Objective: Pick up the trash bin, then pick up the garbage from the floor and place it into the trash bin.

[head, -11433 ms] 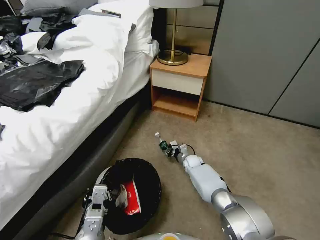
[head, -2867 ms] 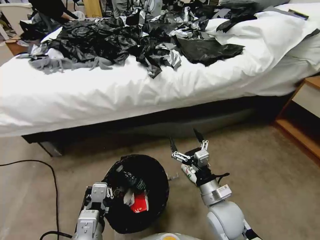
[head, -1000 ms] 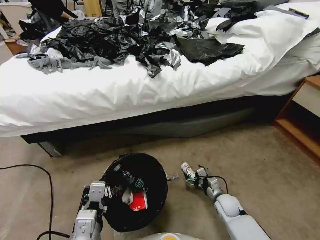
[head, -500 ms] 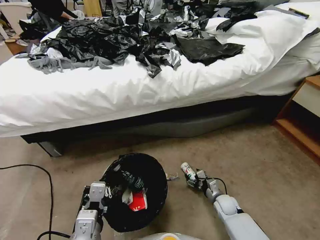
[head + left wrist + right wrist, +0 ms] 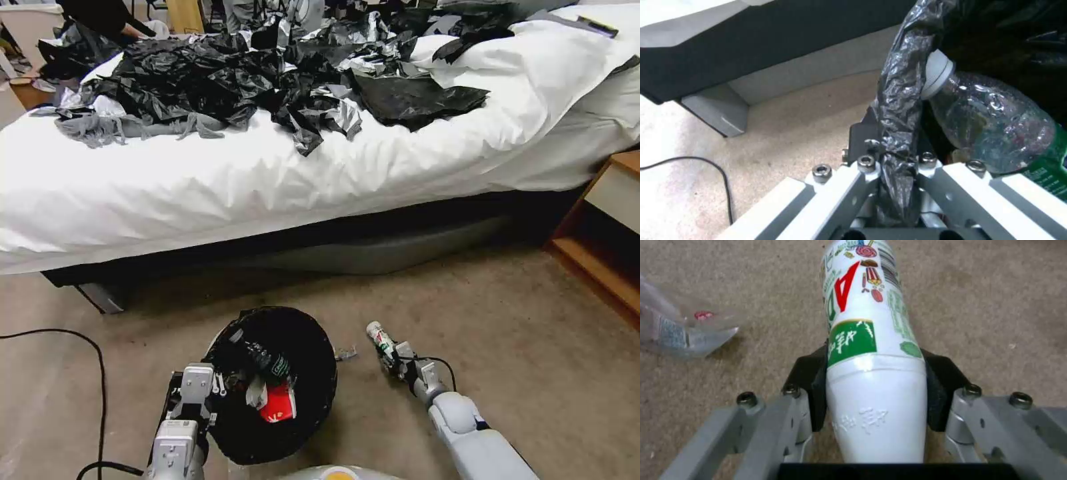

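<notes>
Down on the carpet beside the bed, the right gripper (image 5: 392, 354) has its black pads pressed on either side of a white bottle (image 5: 871, 350) — a small drink bottle with a red-and-green label, lying near the bin (image 5: 277, 380). Left gripper (image 5: 896, 156) is pinched onto the bin's rim, black liner bunched between its fingers, holding it in front of the robot. Inside the bin: a clear bottle (image 5: 991, 130) with a green label and a red-and-white packet (image 5: 277, 407). A clear wrapper (image 5: 680, 333) lies on the floor just beside the white bottle. The risk, as it looks: the bottle is smooth and tapered, so it could squirt out of the pads on the lift. The liner could also slip under the left fingers and tip the bin.
</notes>
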Controlling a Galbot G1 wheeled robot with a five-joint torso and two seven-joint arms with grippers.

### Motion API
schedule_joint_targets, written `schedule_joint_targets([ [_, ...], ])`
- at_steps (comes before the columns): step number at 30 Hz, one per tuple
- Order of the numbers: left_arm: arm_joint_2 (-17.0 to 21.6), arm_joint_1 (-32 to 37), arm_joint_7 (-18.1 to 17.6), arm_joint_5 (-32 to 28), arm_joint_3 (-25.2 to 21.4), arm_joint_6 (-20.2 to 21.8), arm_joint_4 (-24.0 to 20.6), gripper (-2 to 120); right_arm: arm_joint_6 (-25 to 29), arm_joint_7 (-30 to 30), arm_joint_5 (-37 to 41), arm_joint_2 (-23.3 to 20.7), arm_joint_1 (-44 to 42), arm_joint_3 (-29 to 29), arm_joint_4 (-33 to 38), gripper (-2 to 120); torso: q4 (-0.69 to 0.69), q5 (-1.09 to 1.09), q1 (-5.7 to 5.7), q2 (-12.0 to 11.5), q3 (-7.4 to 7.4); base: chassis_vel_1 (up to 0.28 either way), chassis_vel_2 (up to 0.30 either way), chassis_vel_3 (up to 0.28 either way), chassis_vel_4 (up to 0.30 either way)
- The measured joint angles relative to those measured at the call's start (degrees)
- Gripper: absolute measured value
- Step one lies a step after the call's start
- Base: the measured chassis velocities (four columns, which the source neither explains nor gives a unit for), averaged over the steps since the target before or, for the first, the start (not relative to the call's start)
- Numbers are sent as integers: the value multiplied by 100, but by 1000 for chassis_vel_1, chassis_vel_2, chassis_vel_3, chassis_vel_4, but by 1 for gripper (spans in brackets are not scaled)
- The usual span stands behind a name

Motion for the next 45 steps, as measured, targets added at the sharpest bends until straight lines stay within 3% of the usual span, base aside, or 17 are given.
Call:
schedule_joint_targets([
  [7, 0, -6, 4, 1, -7, 0, -8, 0, 123, 145, 100, -45, -177, 27, 720, 39, 0, 0, 0, 0, 0, 0, 0, 0, 0],
  [12, -12, -23, 9, 18, 11, 1, 0, 0, 557, 220, 115, -111, -636, 119, 2261, 39, 0, -1, 0, 0, 0, 0, 0, 0, 0],
  [13, -12, -23, 9, 18, 11, 1, 0, 0, 557, 220, 115, -111, -636, 119, 2261, 39, 0, -1, 0, 0, 0, 0, 0, 0, 0],
  [17, -12, -35, 11, 22, 19, 5, 38, 0, 1036, -42, 112, -182, -1065, 30, 3769, 38, 1, -1, 0, 0, 0, 0, 0, 0, 0],
  [19, -11, -39, 11, 22, 17, 7, 41, 0, 1085, -105, 110, -196, -1133, -5, 3982, 38, 1, -1, 0, 0, 0, 0, 0, 0, 0],
  [21, -8, -59, 14, 20, 20, 14, 53, 0, 1295, -343, 98, -296, -1458, -280, 4823, 37, 0, -1, 0, 0, 0, 0, 0, 0, 0],
  [24, -3, -75, 16, 18, 21, 18, 60, 0, 1393, -381, 59, -392, -1662, -587, 5162, 37, 0, -2, 0, 0, 0, 0, 0, 0, 0],
  [30, -5, -72, 17, 17, 24, 19, 60, 0, 1573, -421, -177, -448, -1851, -1036, 5197, 37, 0, 0, 0, 0, 0, 0, 0, 0, 0],
  [33, -14, -56, 13, 41, 66, 20, 54, 0, 1700, -421, -348, -447, -1866, -1272, 4858, 37, 0, 0, 0, 0, 0, 0, 0, 0, 0],
  [45, -32, -50, -59, 95, 131, 21, 48, 0, 1622, -285, -419, -163, -1617, -1449, 4010, 37, 1, 0, 0, 0, 0, 0, 0, 0, 0],
])
